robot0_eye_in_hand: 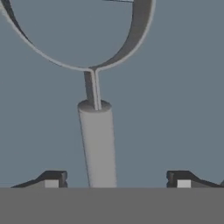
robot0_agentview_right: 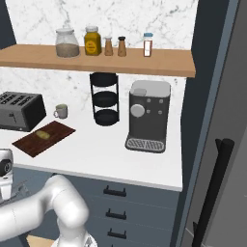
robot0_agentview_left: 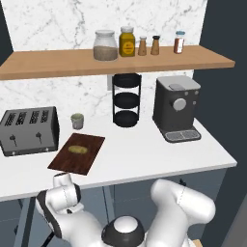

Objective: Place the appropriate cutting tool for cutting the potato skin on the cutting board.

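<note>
The cutting tool [robot0_eye_in_hand: 98, 144], a pale grey peeler with a round straight handle and a forked loop head, lies on a flat blue-grey surface right under the hand. My gripper [robot0_eye_in_hand: 117, 179] is open. Its fingertips [robot0_eye_in_hand: 51, 180] stand wide on either side of the handle's near end and do not touch it. Up on the counter, the dark reddish-brown cutting board [robot0_agentview_left: 67, 164] [robot0_agentview_right: 29, 144] lies in front of the toaster. The small yellowish potato [robot0_agentview_left: 77, 149] [robot0_agentview_right: 44, 134] rests on the board. My arm is bent low, below the counter's front edge.
A grey toaster [robot0_agentview_left: 29, 130] [robot0_agentview_right: 17, 111] and a mug [robot0_agentview_left: 77, 120] [robot0_agentview_right: 61, 111] stand beside the board. A black tiered rack [robot0_agentview_left: 127, 100] and a coffee machine [robot0_agentview_left: 176, 108] [robot0_agentview_right: 147, 116] stand further right. A wooden shelf [robot0_agentview_left: 48, 62] holds jars. Drawer fronts [robot0_agentview_right: 116, 202] run under the counter.
</note>
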Controlling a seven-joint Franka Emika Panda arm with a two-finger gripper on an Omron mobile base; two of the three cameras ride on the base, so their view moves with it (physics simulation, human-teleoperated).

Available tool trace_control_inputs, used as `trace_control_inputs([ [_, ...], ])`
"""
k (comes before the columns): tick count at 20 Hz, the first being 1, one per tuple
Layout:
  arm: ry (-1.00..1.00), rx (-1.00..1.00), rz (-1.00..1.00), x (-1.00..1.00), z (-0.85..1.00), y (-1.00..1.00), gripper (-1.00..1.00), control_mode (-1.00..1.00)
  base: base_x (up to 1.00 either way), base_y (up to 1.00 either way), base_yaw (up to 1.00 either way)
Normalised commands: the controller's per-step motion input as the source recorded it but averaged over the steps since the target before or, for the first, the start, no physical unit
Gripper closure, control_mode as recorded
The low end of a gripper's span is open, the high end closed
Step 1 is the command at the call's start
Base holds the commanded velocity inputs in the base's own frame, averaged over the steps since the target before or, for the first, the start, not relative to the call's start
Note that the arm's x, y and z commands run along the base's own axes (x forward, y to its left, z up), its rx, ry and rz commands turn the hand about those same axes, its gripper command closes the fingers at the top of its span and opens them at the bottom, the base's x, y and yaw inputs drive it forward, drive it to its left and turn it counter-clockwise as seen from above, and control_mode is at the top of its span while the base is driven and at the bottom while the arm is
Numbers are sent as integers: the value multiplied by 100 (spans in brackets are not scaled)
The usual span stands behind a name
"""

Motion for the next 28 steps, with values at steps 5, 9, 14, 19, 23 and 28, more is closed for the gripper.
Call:
trace_control_inputs([
  [5,0,0,6,0,-43,9,-100,-100,0,0,0],
  [9,-1,0,6,-1,-48,4,100,-100,0,0,0],
  [14,-14,3,4,-13,-48,0,100,-100,0,0,0],
  [19,-13,6,1,0,-18,0,100,-100,0,0,0],
  [23,-6,1,0,-23,74,-5,100,-100,0,0,0],
  [28,0,0,0,-62,100,-3,100,-100,0,0,0],
])
